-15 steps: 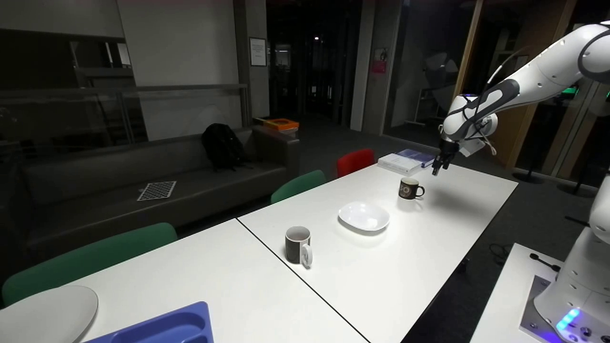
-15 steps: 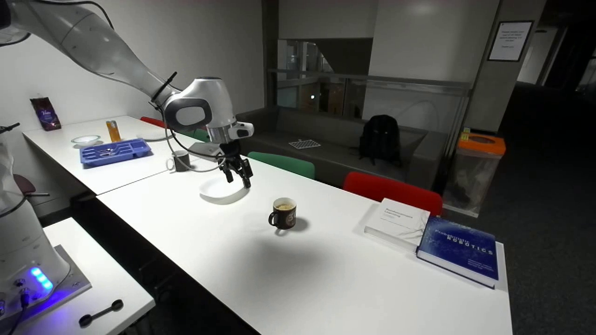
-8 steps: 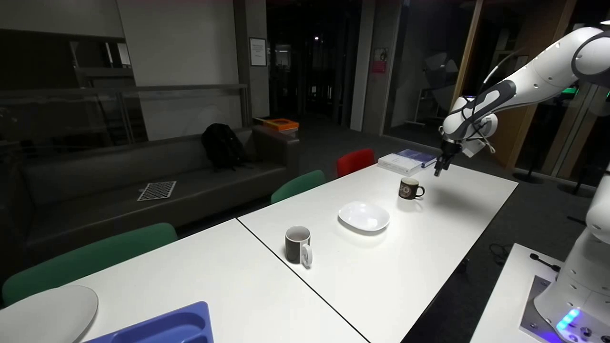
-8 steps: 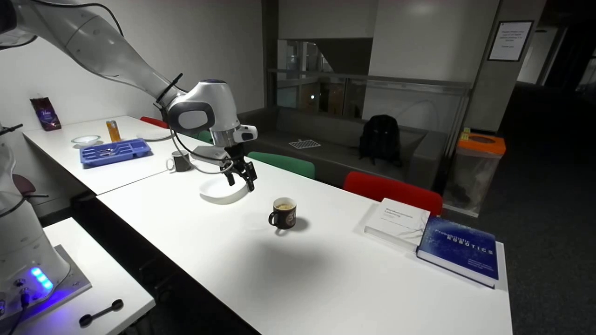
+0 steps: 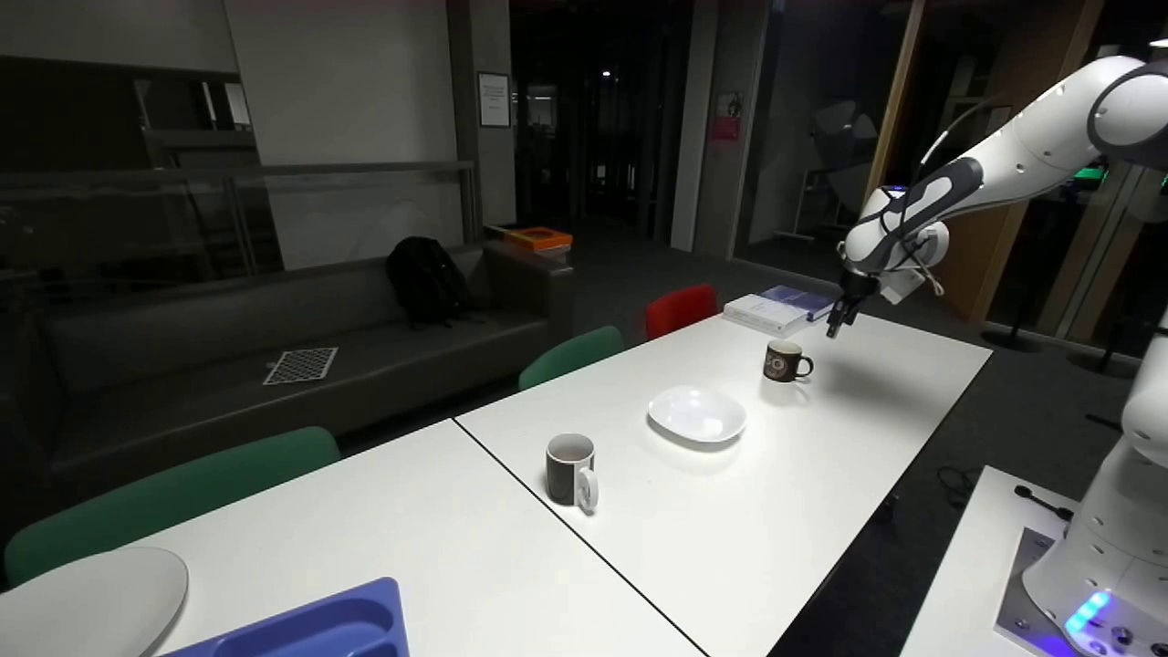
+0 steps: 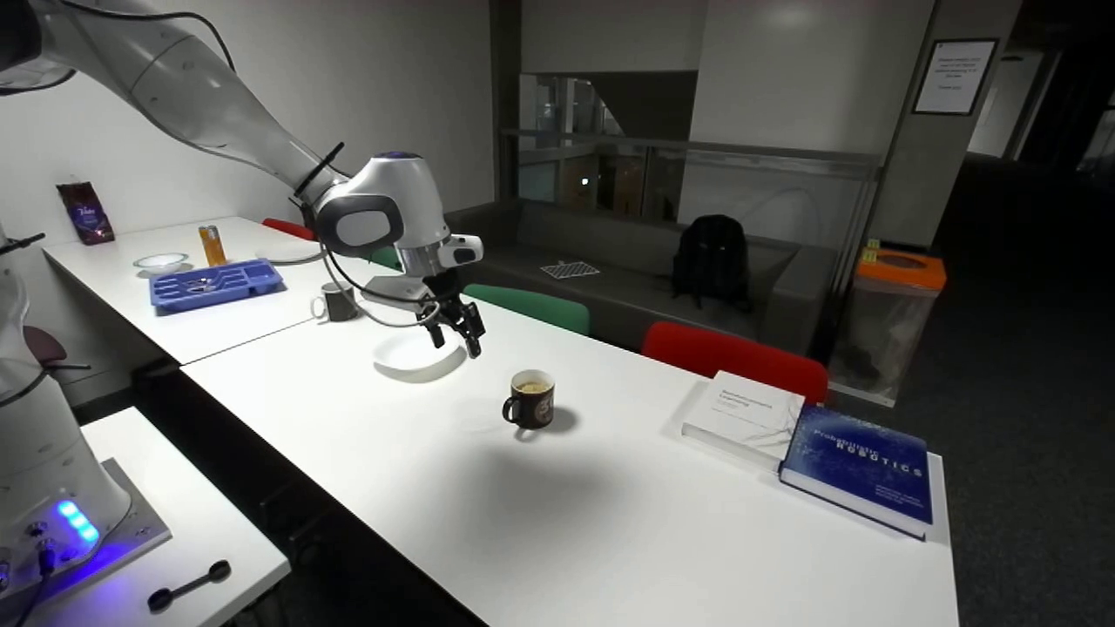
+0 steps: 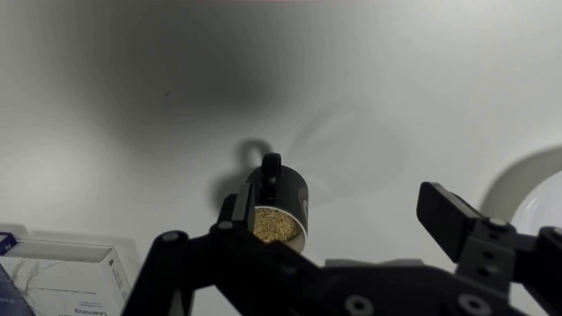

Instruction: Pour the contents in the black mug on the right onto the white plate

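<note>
The black mug (image 5: 779, 363) stands upright on the white table, its handle and pale rim visible in both exterior views. Tan, straw-like contents (image 7: 273, 225) fill part of it in the wrist view; they also show at the mouth of the mug (image 6: 538, 412). My gripper (image 6: 456, 345) hangs above the table, apart from the mug, its fingers spread wide with nothing between them. Seen from the wrist, the left finger (image 7: 242, 202) covers part of the mug's side, while the right one stands well off it. The white plate (image 5: 697, 415) lies bare beside the mug; only its edge (image 7: 544, 204) shows in the wrist view.
A greyer mug (image 5: 560, 474) with a white handle stands beyond the plate, near the table seam. White (image 6: 742, 418) and blue (image 6: 858, 470) books lie at the table's end. Farther off are a blue tray (image 6: 216, 286) and a large white dish (image 5: 96, 598). Chairs line the far edge.
My gripper has shifted slightly toward the black mug and a little lower, and the upper arm has sunk somewhat. The fingers stay spread; mug and plate have not moved.
</note>
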